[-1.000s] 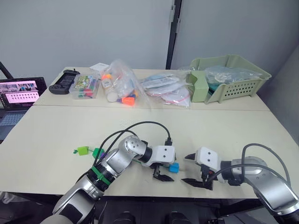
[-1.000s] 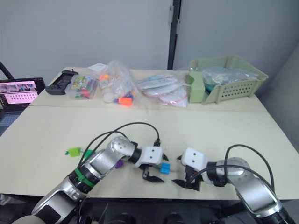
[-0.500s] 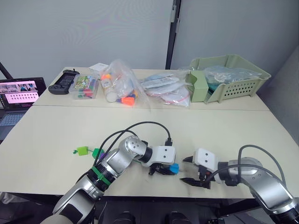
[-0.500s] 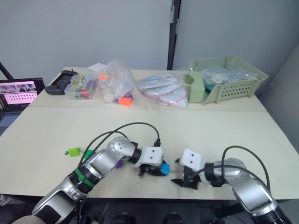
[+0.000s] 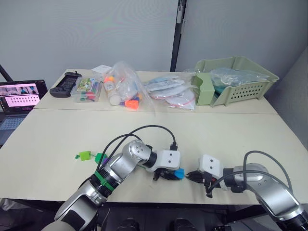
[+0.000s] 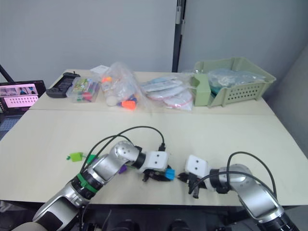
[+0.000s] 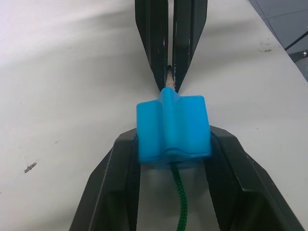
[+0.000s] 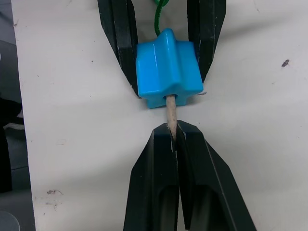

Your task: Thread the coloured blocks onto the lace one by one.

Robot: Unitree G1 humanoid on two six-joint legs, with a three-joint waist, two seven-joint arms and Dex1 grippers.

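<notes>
Near the table's front edge, my left gripper (image 7: 173,138) is shut on a blue block (image 7: 173,126), with one finger on each side of it. The lace's green cord (image 7: 180,204) enters the block's near side. Its pale stiff tip (image 8: 171,115) sticks out of the far side. My right gripper (image 8: 175,129) faces the left one and is shut on that tip, just clear of the block (image 5: 179,173). A lime green wedge (image 5: 85,155) and a dark green block (image 5: 100,157) lie to the left of my left arm. A purple block (image 6: 122,169) peeks from under that arm.
Along the back of the table are a black controller (image 5: 65,83), a clear box of pens (image 5: 89,89), clear bags of toys (image 5: 124,91) and a green basket (image 5: 236,79). A laptop (image 5: 17,98) stands at the far left. Both grippers work close to the table's front edge (image 5: 159,202).
My left gripper closed on the blue block and has held still since. My right gripper moved left toward the block and shut on the lace tip.
</notes>
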